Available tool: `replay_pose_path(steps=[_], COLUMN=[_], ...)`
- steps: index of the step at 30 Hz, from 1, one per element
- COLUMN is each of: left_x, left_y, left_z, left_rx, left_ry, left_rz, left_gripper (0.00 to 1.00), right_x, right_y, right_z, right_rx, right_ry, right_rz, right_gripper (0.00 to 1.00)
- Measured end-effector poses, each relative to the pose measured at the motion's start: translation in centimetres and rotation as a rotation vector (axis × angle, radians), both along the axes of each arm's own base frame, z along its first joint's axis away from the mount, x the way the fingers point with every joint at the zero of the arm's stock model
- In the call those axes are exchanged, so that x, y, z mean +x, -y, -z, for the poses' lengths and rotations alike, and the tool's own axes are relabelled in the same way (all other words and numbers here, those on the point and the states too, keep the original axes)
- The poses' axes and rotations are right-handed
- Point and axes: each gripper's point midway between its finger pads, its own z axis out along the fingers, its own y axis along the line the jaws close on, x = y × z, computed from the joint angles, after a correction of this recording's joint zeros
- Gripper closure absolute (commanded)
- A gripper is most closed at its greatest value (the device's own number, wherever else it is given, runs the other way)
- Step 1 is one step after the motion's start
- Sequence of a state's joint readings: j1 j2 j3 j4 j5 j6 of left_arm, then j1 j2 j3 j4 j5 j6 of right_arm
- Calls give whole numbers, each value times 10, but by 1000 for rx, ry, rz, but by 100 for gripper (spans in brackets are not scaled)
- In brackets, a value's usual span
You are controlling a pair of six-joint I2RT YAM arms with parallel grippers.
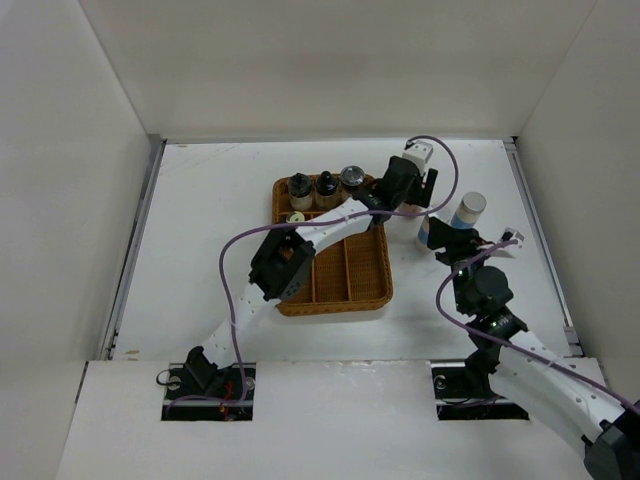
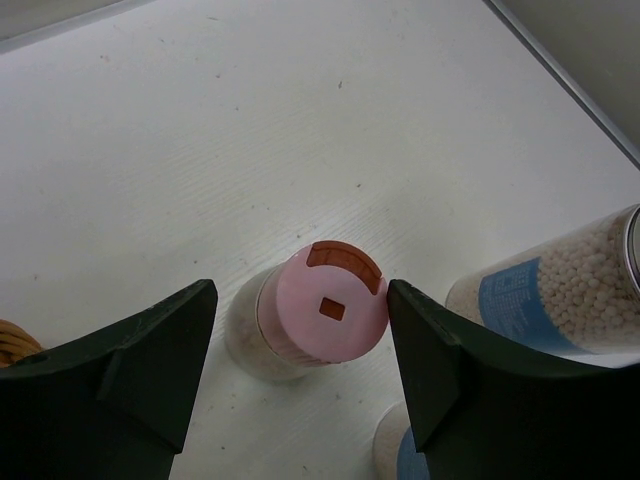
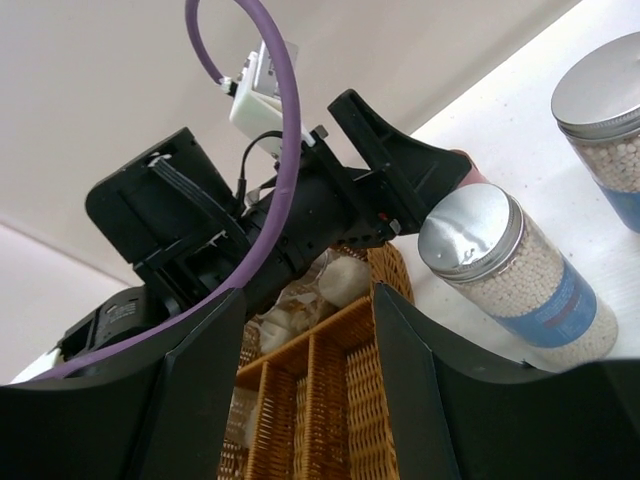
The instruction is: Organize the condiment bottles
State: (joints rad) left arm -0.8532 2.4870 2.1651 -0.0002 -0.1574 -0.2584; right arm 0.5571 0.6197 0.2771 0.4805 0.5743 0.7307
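A pink-capped condiment bottle [image 2: 320, 318] stands on the white table between the spread fingers of my left gripper [image 2: 300, 295], which is open. The right finger [image 2: 430, 350] is at the cap's edge and the left finger stands apart from it. Two silver-capped bottles with blue bands [image 3: 515, 275] [image 3: 605, 110] stand just right of it, also in the top view [image 1: 468, 210] [image 1: 428, 233]. My right gripper [image 3: 310, 300] is open and empty, facing the tray. Two dark-capped bottles [image 1: 326, 187], a grey-capped one and a cream one [image 1: 295, 217] sit in the tray's back row.
The brown wicker divided tray [image 1: 365, 270] lies mid-table, with the left arm [image 1: 300, 245] stretched across it. The right arm [image 1: 485, 295] sits close beside the silver-capped bottles. White walls enclose the table on three sides.
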Motion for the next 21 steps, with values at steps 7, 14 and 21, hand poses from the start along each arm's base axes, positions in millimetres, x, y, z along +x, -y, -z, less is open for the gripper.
replay_pose_path(steps=[7, 14, 21], left_x=[-3, -3, -4], left_y=[-10, -13, -12], left_z=[-2, 0, -2], left_rx=[6, 13, 12], left_ry=[0, 8, 13], left_rz=[-26, -52, -50], left_gripper=[33, 33, 32], right_x=[2, 3, 3], right_y=[-3, -7, -7], right_z=[5, 9, 9], right_rx=[-12, -21, -21], right_ry=[-15, -27, -26], right_rz=[-11, -25, -27], right_gripper=[38, 38, 38])
